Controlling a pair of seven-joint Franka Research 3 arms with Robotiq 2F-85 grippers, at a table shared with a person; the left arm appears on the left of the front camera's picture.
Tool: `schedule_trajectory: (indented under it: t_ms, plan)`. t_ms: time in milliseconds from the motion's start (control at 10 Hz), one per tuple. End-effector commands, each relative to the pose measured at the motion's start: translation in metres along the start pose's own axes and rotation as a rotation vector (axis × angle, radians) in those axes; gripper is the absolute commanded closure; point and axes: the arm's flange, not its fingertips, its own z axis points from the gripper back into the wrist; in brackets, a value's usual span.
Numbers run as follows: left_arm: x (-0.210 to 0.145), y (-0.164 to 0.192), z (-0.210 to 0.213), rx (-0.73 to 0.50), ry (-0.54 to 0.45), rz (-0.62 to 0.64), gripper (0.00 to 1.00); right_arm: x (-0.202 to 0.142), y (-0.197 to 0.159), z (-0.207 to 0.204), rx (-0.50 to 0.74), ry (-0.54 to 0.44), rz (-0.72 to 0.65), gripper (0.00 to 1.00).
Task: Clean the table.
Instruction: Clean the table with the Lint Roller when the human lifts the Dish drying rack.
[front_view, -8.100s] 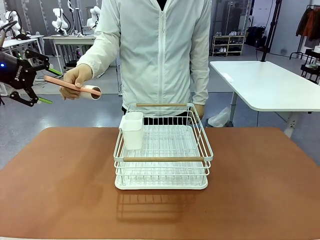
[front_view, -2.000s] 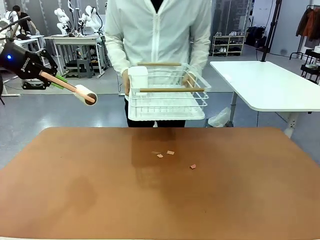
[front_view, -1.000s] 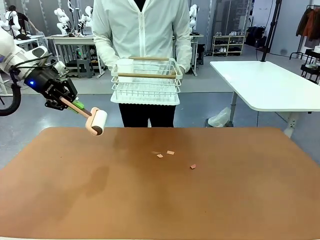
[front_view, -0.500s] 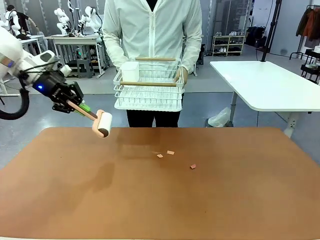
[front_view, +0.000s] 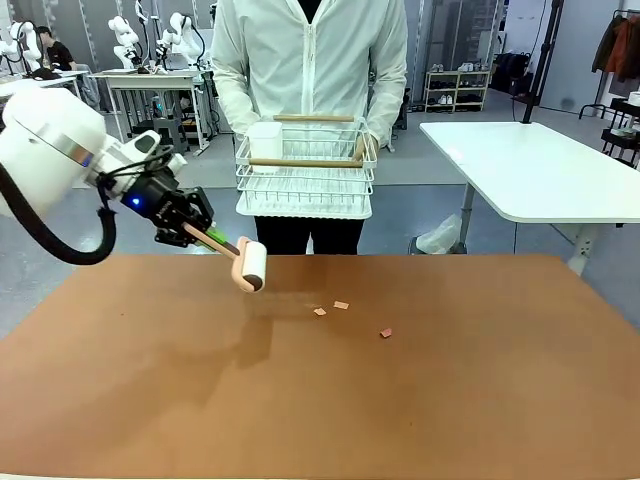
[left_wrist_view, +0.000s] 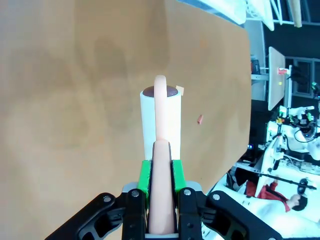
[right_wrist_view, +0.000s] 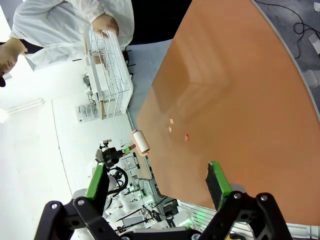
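Observation:
The reddish-brown table (front_view: 150, 400) carries three small pinkish scraps (front_view: 341, 305) near its middle. My left gripper (front_view: 195, 232) is shut on the pink handle of a lint roller (front_view: 252, 265), whose white roll hangs just above the table's far left part, left of the scraps. In the left wrist view the lint roller (left_wrist_view: 160, 117) points away between my green pads (left_wrist_view: 144, 176), with scraps (left_wrist_view: 199, 119) just to the right of it on the table (left_wrist_view: 75, 100). My right gripper (right_wrist_view: 156, 172) stands open off the table's edge, above the table (right_wrist_view: 240, 100), nothing between its fingers.
A person in a white jacket stands at the far side holding a white wire rack (front_view: 305, 170) with a white cup in the air above the table's far edge. A white-topped table (front_view: 540, 170) stands at the back right.
My left arm has swung right and down with the lint roller, from beyond the table's far left corner to just left of the scraps. The person still holds the rack up.

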Motion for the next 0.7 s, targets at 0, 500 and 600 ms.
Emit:
schedule_trajectory:
  t_ms: [0, 500, 600]
  plan:
    - [-0.011, -0.003, -0.028, 0.007, -0.002, -0.053, 0.79, -0.003, 0.005, 0.002, 0.012, 0.0, -0.016, 0.0]
    - [-0.02, 0.002, -0.072, -0.008, 0.012, -0.048, 0.79, -0.003, 0.005, 0.002, 0.012, 0.0, -0.016, 0.0]
    - [-0.023, 0.004, -0.077, -0.001, 0.023, -0.05, 0.79, -0.003, 0.005, 0.002, 0.012, 0.0, -0.016, 0.0]
